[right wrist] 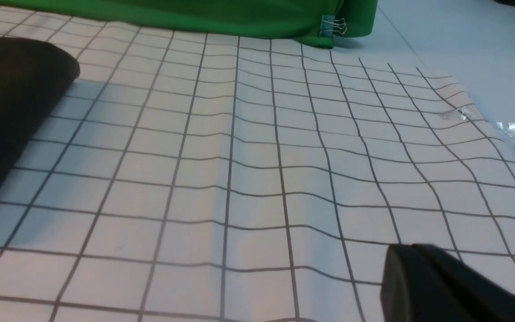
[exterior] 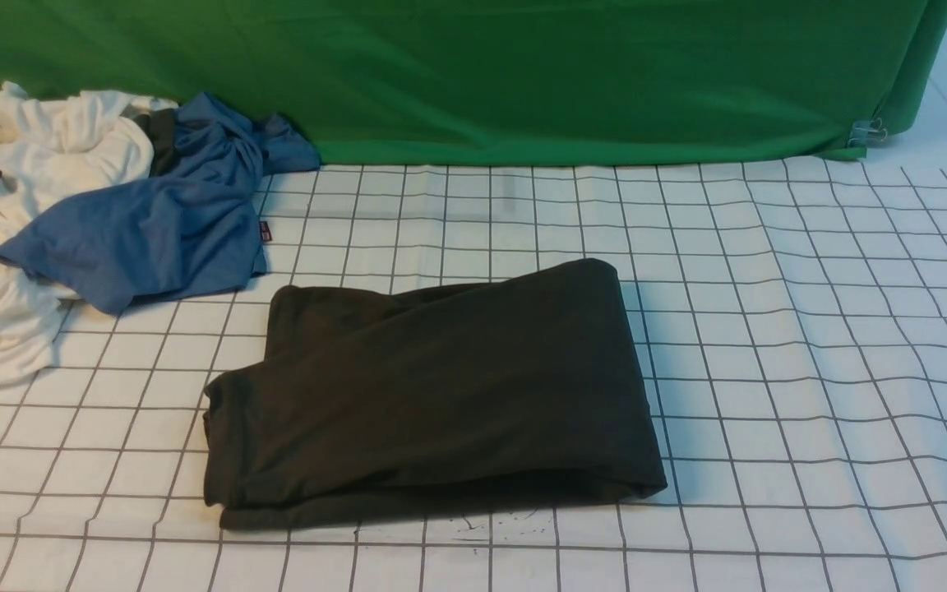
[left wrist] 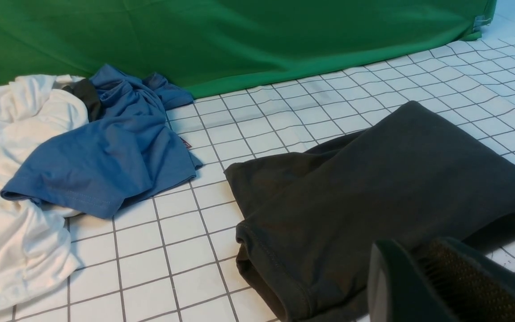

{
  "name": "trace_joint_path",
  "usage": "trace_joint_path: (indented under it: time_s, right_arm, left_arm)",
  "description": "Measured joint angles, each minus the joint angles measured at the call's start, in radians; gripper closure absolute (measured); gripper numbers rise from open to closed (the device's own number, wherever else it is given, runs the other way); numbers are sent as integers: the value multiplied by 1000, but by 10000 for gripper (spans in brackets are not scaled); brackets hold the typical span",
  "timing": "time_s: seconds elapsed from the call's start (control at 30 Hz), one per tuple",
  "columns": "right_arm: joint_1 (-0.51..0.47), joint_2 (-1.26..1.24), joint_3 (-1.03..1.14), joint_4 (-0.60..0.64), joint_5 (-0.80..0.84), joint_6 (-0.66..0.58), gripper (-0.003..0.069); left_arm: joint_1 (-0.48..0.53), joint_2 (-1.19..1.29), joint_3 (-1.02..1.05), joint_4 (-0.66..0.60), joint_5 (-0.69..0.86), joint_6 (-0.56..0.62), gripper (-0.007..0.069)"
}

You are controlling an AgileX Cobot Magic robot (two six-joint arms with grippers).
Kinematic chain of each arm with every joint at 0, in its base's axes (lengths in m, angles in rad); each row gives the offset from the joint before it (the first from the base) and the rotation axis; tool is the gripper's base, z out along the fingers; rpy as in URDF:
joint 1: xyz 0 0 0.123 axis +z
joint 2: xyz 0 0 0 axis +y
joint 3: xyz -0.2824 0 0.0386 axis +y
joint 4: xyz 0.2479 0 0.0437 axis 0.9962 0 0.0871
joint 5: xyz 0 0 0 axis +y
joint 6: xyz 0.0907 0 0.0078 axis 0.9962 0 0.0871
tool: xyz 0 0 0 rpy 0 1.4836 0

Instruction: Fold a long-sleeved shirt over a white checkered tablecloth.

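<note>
The long-sleeved shirt (exterior: 432,395) lies folded into a dark charcoal rectangle in the middle of the white checkered tablecloth (exterior: 810,370). No print or label shows on it. In the left wrist view the shirt (left wrist: 373,179) lies just beyond my left gripper (left wrist: 411,252). That gripper's jaws stand a little apart, one ribbed pad is exposed, and nothing is between them. In the right wrist view my right gripper (right wrist: 400,252) is shut and empty above bare tablecloth (right wrist: 262,179). The shirt's edge (right wrist: 7,103) is well off to its side. Neither arm shows clearly in the front view.
A blue garment (exterior: 153,222) lies over white garments (exterior: 13,247) at the far left. The green backdrop (exterior: 482,74) hangs along the back, held by a clip (exterior: 868,131). The cloth is rippled on the right, with its taped corner (right wrist: 458,114) on a pale table top.
</note>
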Motion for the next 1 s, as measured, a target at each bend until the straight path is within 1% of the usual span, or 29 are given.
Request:
trace_joint_path:
  time_s: [0.73,0.83,0.93,1.0]
  right_arm:
    - [0,0,0,0,0,0,588]
    - [0,0,0,0,0,0,581]
    - [0,0,0,0,0,0,577]
    - [0,0,0,0,0,0,572]
  left_arm:
    - [0,0,0,0,0,0,562]
    - [0,0,0,38,-1,1,562]
    - [0,0,9,56,-32,-2,562]
    - [0,0,27,13,-100,-3,562]
